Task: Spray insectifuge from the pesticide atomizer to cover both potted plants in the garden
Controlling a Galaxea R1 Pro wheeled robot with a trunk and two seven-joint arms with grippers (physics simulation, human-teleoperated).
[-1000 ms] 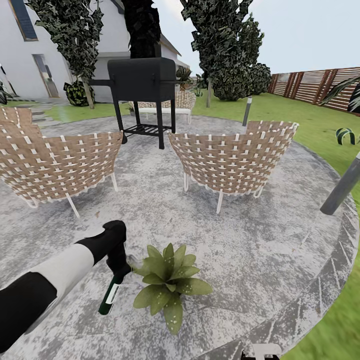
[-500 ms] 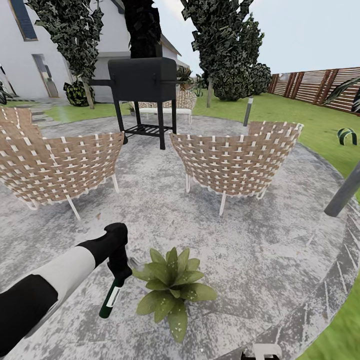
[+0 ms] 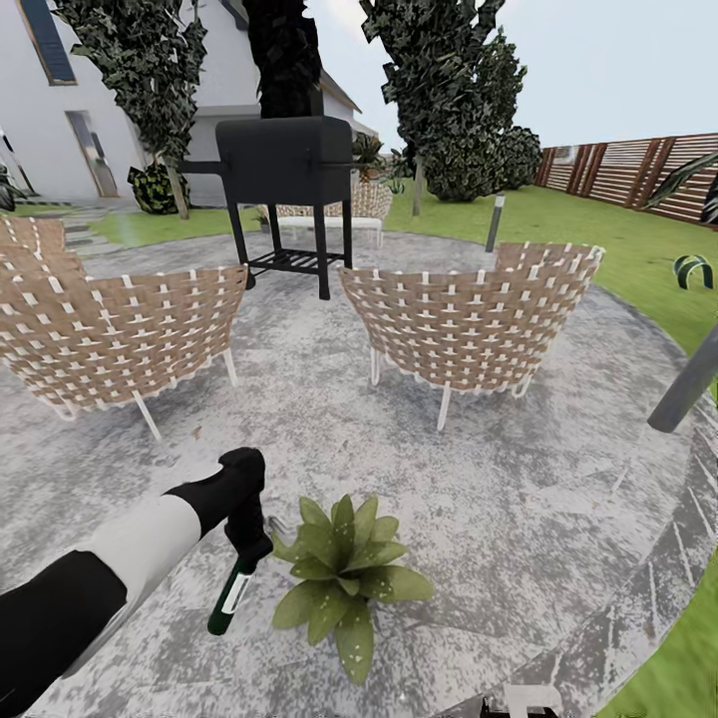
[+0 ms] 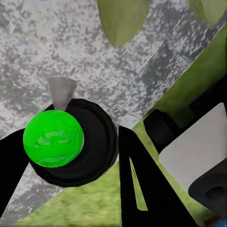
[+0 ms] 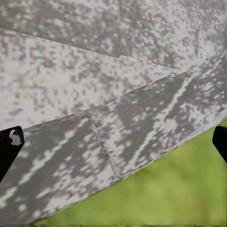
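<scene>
While I work from the head view, the left gripper (image 3: 242, 543) is clamped on the pesticide atomizer (image 3: 230, 594), bottle hanging tilted just beside the potted plant (image 3: 342, 573). That plant sits on the patio (image 3: 499, 479) toward its near edge, with lawn (image 3: 688, 668) past the rim. Two wicker chairs (image 3: 469, 324) and a black grill (image 3: 284, 160) stand further in toward the patio's far side. I can't pick out the second potted plant from here. Nozzle direction is hard to read in this view.

Left wrist view: fingers (image 4: 142, 189) closed around the atomizer's black collar (image 4: 87, 142), green cap left of centre, grey nozzle tip poking out toward the paving. A couple of leaf tips (image 4: 123, 19) lie ahead of it, off the line of the nozzle.

Right wrist view: finger pads (image 5: 10, 144) spread wide apart, nothing between them, just paving and the patio edge meeting grass.

Risks, my call:
- The nozzle seems to aim at paving beside the rosette, so the spray may miss or cover one side only.
- The bottle hangs tilted; a hard wrist swing could shift it in the grip.
- The arm is close to the leaves, so a sweep could knock the pot.
</scene>
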